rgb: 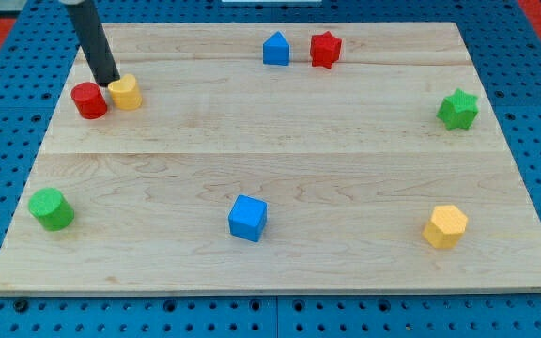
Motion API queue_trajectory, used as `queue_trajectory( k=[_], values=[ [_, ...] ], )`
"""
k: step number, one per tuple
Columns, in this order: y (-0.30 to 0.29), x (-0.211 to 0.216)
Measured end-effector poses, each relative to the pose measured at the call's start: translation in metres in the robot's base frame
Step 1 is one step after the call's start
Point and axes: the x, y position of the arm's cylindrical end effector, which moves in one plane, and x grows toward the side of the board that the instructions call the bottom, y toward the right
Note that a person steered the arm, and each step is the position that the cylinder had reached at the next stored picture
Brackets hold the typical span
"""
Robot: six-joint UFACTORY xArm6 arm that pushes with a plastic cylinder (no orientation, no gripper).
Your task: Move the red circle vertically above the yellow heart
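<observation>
The red circle [89,100] lies near the view's upper left of the wooden board [280,160]. The yellow heart [126,93] sits right beside it on its right, the two touching or nearly so. My tip [107,82] comes down from the view's top left and ends just above the gap between them, close to the top edges of both blocks.
A blue house-shaped block [275,49] and a red star [325,49] sit at the top middle. A green star [458,110] is at the right. A green cylinder [52,208] is at the lower left, a blue cube [247,218] at the bottom middle, a yellow hexagon [445,226] at the lower right.
</observation>
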Motion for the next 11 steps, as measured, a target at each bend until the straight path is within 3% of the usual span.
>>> queue_trajectory(
  k=[2, 3, 4, 5, 6, 8, 10, 11],
  values=[
    [0.096, 0.028],
    [0.086, 0.048],
    [0.035, 0.064],
    [-0.045, 0.058],
    [-0.054, 0.054],
    [-0.028, -0.011],
    [0.034, -0.046],
    [0.023, -0.064]
  ],
)
